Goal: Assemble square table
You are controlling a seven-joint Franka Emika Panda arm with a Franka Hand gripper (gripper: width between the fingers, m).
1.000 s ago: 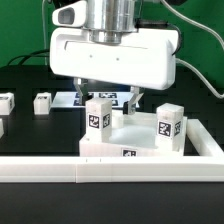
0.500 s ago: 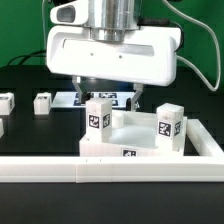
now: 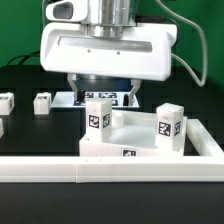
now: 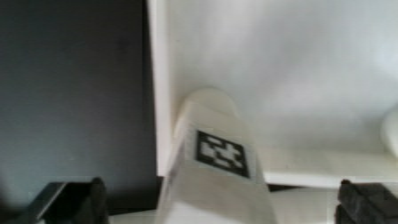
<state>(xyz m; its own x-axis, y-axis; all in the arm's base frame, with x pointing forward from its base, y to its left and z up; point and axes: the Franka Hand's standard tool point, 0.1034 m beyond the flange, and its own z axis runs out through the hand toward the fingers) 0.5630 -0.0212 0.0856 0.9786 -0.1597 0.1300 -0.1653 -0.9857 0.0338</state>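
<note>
The white square table slab [image 3: 132,128] lies flat on the black table, with a tag on its front edge. Two white tagged legs stand upright on it, one at its left corner [image 3: 98,114] and one at its right [image 3: 169,126]. My gripper [image 3: 106,90] hangs just above and behind the left leg. In the wrist view the gripper [image 4: 221,205] is open. Its dark fingertips [image 4: 71,200] stand wide apart on either side of that leg [image 4: 217,150], with clear gaps. The slab [image 4: 285,70] fills only the right part of the background there.
Three loose white legs [image 3: 41,102] [image 3: 5,101] lie on the black table at the exterior view's left. The marker board [image 3: 68,98] lies behind the slab. A long white border rail [image 3: 110,172] runs along the front and up the right side.
My gripper has risen a little and shifted slightly toward the exterior view's left. The legs and slab have not moved.
</note>
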